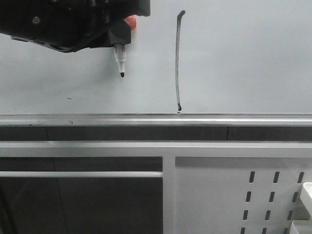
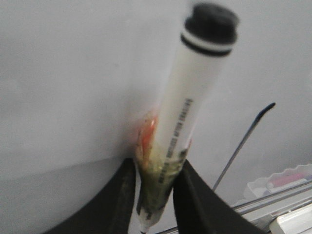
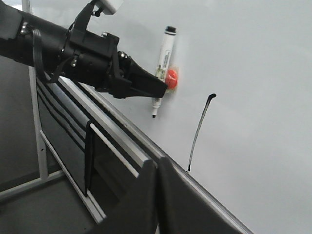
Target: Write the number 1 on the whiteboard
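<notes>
The whiteboard (image 1: 243,58) fills the upper front view, with a silver rail (image 1: 156,120) along its lower edge. The number 1 (image 1: 177,63) is a thin black near-vertical stroke with a hook at top and a blob at bottom; it also shows in the right wrist view (image 3: 199,131) and the left wrist view (image 2: 241,146). My left gripper (image 1: 119,41) is shut on a white marker pen (image 1: 120,61), tip down, to the left of the stroke. The pen also shows in the left wrist view (image 2: 190,102) and the right wrist view (image 3: 163,58). My right gripper (image 3: 157,168) is shut and empty, below the rail.
A white perforated metal panel (image 1: 229,200) stands below the board at the right, with dark openings (image 1: 83,204) at the left. A tiny dark speck (image 1: 69,98) marks the board at the left. A clear tray with markers (image 2: 280,183) lies near the rail.
</notes>
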Controlling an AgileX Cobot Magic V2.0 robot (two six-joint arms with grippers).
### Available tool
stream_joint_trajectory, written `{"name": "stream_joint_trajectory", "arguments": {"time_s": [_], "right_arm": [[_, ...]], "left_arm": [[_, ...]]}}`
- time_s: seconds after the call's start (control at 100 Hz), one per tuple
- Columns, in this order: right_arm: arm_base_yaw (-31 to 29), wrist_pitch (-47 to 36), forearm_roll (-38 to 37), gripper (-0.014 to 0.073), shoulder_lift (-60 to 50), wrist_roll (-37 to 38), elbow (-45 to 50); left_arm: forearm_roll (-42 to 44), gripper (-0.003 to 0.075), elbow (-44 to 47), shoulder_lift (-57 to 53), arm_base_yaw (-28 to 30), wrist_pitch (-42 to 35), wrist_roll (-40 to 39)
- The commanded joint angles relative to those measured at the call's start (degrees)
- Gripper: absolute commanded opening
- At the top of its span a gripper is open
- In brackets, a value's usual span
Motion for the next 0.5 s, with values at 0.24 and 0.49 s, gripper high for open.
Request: {"name": "stream_joint_trajectory", "arguments": {"time_s": [0.24,0.49], "right_arm": [[-0.42,-3.47,0.86,-0.005,0.3,-0.19,-1.33],[-0.42,-3.47,0.86,-0.005,0.3,-0.19,-1.33]], "left_arm": [[0.46,0.0333,-2.08,-1.54,0.15,-5.26,-0.59],[0.56,0.0503,-2.08,-3.13,-0.09,-2.78,1.24]]}}
